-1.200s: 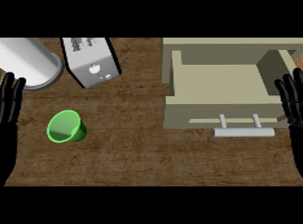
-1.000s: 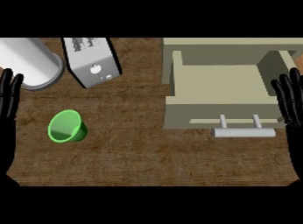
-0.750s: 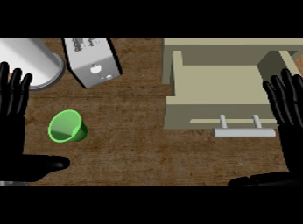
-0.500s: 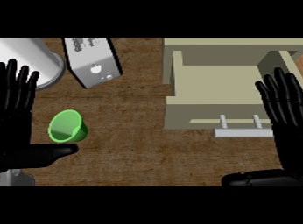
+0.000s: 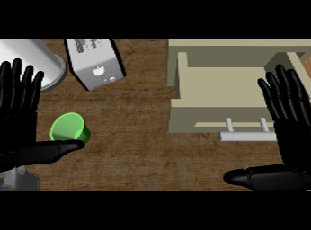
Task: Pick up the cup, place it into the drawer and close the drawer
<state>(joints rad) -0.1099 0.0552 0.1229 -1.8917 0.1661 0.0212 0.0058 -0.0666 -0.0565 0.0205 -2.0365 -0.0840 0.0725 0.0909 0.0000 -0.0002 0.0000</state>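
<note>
Left hand (image 5: 13, 128) at left edge, fingers straight, holding nothing, thumb touching cup (image 5: 69, 129) at lower left, likely lining up a grasp; drawer (image 5: 234, 96) at upper right pulled out, ready to receive; right hand (image 5: 292, 134) spread flat, empty, over its handle (image 5: 247, 134).

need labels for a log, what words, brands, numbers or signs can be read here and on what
No text can be read.
White upright box appliance: dark marks along its top and small marks on its face, too blurred to read; beside the small marks, a white apple-shaped logo.
Green plastic cup, beige open drawer, grey metal cylinder: no markings.
</note>
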